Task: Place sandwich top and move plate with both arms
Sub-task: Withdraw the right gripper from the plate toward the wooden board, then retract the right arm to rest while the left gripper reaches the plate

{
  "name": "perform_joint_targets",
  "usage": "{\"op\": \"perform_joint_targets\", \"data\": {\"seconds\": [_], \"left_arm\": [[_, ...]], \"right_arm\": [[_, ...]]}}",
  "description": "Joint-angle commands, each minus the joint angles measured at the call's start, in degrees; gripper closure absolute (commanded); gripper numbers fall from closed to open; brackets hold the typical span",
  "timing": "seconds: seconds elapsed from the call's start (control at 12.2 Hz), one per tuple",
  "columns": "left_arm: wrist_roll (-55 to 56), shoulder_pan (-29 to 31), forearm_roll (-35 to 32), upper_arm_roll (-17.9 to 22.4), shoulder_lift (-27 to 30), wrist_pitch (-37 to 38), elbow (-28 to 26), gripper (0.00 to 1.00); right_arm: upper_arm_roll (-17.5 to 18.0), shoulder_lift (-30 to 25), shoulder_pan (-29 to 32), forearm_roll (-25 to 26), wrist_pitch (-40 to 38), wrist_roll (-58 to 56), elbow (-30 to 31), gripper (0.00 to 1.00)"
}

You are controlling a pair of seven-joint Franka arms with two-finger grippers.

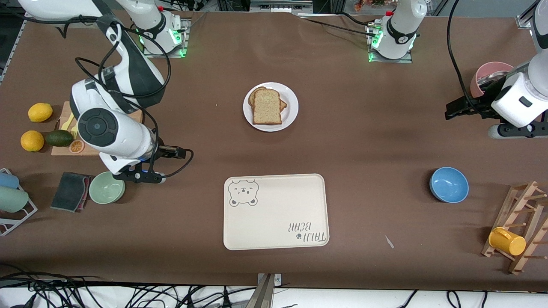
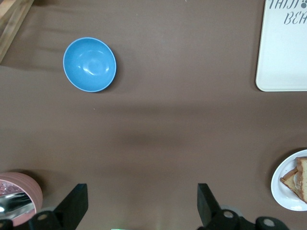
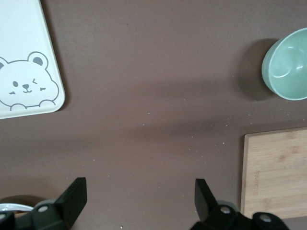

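Observation:
The round white plate (image 1: pixel 291 112) sits mid-table, farther from the front camera than the tray. On it lies the sandwich top (image 1: pixel 267 107), a plain tan slice resting on other bread slices. The plate's edge (image 2: pixel 283 184) and the bread (image 2: pixel 301 179) also show in the left wrist view. My right gripper (image 1: pixel 173 151) hangs open and empty over bare table toward the right arm's end, its fingers (image 3: pixel 74 199) wide apart. My left gripper (image 1: pixel 454 110) hangs open and empty toward the left arm's end beside a pink bowl, fingers (image 2: pixel 76 203) wide apart.
A cream bear-print tray (image 1: pixel 276 211) lies nearer the front camera than the plate. A green bowl (image 1: pixel 106 187), dark cloth (image 1: pixel 69 191), cutting board (image 1: pixel 64 149) and lemons (image 1: pixel 40 112) sit at the right arm's end. A blue bowl (image 1: pixel 448 184), pink bowl (image 1: pixel 488 72) and wooden rack (image 1: pixel 520 226) sit at the left arm's end.

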State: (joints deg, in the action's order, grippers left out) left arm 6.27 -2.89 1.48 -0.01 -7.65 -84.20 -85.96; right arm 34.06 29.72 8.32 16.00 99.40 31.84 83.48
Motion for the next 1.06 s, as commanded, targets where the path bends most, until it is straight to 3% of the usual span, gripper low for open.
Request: {"op": "perform_joint_targets", "data": {"seconds": [0.0,0.16,0.25,0.41,0.49,0.74,0.82,0.98], "left_arm": [[-0.30,0.51,1.15,-0.16,3.49,-5.24,-7.77,0.00],[0.22,0.43,1.50,-0.25,9.29,-14.63,-19.10,0.00],[0.66,0.34,1.85,-0.95,10.27,-17.29,-22.55,0.00],[3.12,0.51,1.86,-3.58,11.42,-21.85,-28.18,0.00],[4.70,0.51,1.86,-4.81,12.73,-25.80,-32.47,0.00],[8.22,0.51,4.74,-8.24,13.89,-34.86,-40.14,0.00],[8.40,0.43,7.02,-8.95,14.06,-38.81,-42.94,0.00],[11.02,0.51,12.38,-12.72,13.45,-47.15,-47.87,0.00]], "right_arm": [[-4.68,-9.04,-0.50,-6.47,5.77,-3.36,10.08,0.01],[-8.29,-12.13,-2.25,-8.53,7.39,-8.09,13.02,0.01],[-13.36,-12.75,-5.39,-8.62,6.95,-10.46,13.11,0.01],[-26.70,-13.89,-14.17,-9.58,6.59,-20.19,12.76,0.01],[-29.90,-14.51,-15.34,-12.55,6.59,-23.11,12.58,0.00],[-30.37,-16.70,-10.72,-17.91,5.72,-23.84,12.41,0.00],[-30.11,-17.84,-8.26,-22.37,4.93,-24.02,12.23,0.00],[-30.20,-19.43,-7.53,-21.55,4.49,-24.20,12.32,0.00]]}}
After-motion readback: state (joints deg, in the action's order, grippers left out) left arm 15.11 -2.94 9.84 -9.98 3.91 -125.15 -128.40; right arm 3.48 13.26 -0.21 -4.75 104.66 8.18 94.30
